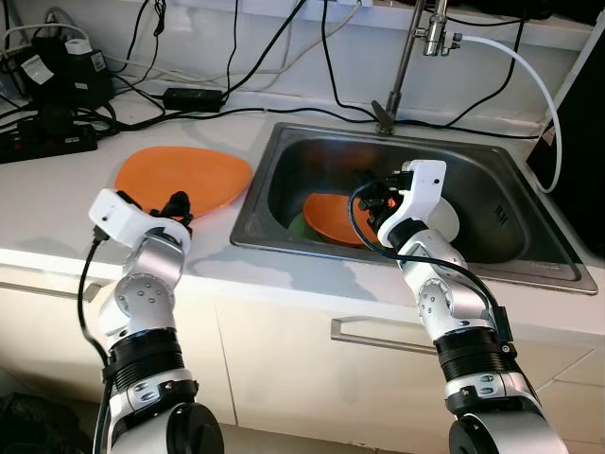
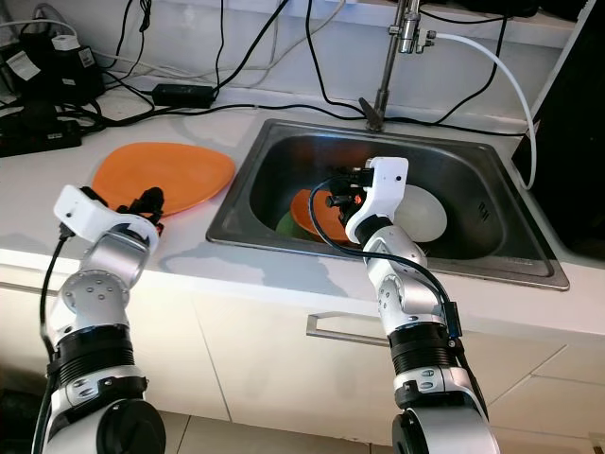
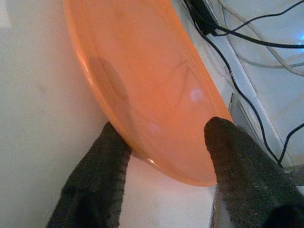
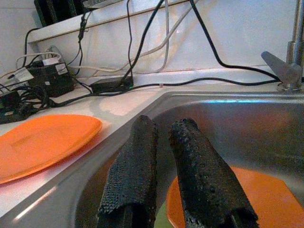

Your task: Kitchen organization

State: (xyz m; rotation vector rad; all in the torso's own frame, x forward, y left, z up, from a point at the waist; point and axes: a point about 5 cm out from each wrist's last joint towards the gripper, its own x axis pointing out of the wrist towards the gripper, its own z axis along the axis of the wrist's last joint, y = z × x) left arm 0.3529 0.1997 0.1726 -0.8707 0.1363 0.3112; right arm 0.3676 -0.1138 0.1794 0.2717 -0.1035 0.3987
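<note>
Plate (image 1: 184, 178) on desk (image 1: 57, 203) beside sink (image 1: 284, 142): rigid, smooth, likely slippery; grip at rim. Left hand (image 3: 164, 142) spread astride rim; right hand (image 4: 164, 161) nearly pressed together, empty, over sink.

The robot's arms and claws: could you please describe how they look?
Both arms are silver, jointed cylinders with black ribbed bands and white wrist housings. A black cable loops along each. The left claw and right claw each have two long black, rough-textured fingers.

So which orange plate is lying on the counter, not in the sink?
The large orange plate left of the sink, at the left gripper; the other lies inside it.
</note>
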